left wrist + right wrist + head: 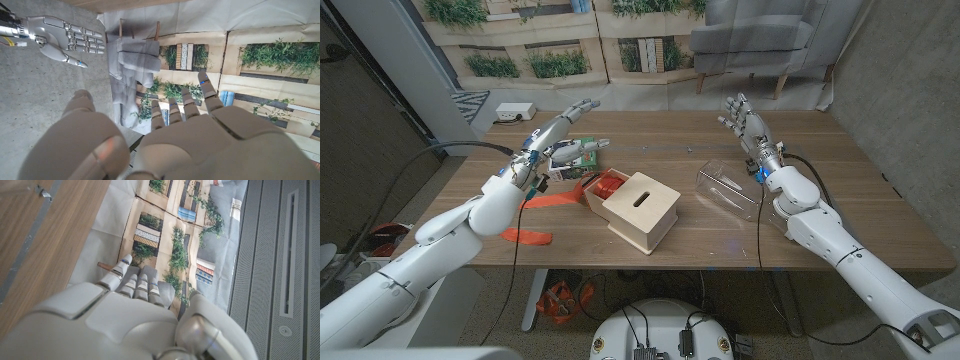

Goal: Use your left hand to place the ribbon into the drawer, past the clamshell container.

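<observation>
Left hand (560,125) upper left of frame, raised, fingers spread, holding nothing. Right hand (745,118) upper right, fingers apart, empty. Ribbon (605,184) bunched in open drawer (635,211) at centre, tail trailing left over table (860,200). Clamshell (730,190) right of drawer.

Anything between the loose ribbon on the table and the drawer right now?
Nothing visible. The ribbon trails across bare table straight up to the open drawer of the wooden box, where some red ribbon already sits. The clamshell container lies on the box's far side, off that path. The left hand is raised above, holding nothing.
</observation>
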Tool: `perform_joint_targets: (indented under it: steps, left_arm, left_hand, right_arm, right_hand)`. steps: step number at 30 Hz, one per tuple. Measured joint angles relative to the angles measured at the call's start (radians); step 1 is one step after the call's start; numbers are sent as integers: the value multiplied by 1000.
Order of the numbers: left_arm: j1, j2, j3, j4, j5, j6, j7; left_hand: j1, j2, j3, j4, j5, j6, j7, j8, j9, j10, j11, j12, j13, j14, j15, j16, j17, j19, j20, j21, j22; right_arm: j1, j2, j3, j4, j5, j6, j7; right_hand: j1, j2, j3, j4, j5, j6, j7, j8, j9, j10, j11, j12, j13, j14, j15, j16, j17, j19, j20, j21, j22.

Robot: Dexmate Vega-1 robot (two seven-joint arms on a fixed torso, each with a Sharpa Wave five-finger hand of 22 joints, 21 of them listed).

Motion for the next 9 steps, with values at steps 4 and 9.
perform_joint_targets:
  steps: [4,9]
  left_arm:
    - [-15,5,7,29,-14,-40,1]
    - [-38,10,20,65,-34,-85,-3]
  left_hand:
    - [-2,2,-4,4,0,0,0,0,0,0,0,4,-1,0,0,0,0,0,0,-7,0]
    - [-5,5,-4,4,0,0,0,0,0,0,0,4,-6,0,0,4,-2,0,0,-11,0]
  right_arm:
    - [-34,-5,5,-32,-15,-3,-40]
    - [-63,-8,8,-65,-30,-8,-74]
  right_hand:
    - [0,0,0,0,0,0,0,0,0,0,0,0,0,0,0,0,0,0,0,0,0]
    - [0,0,0,0,0,0,0,0,0,0,0,0,0,0,0,0,0,0,0,0,0]
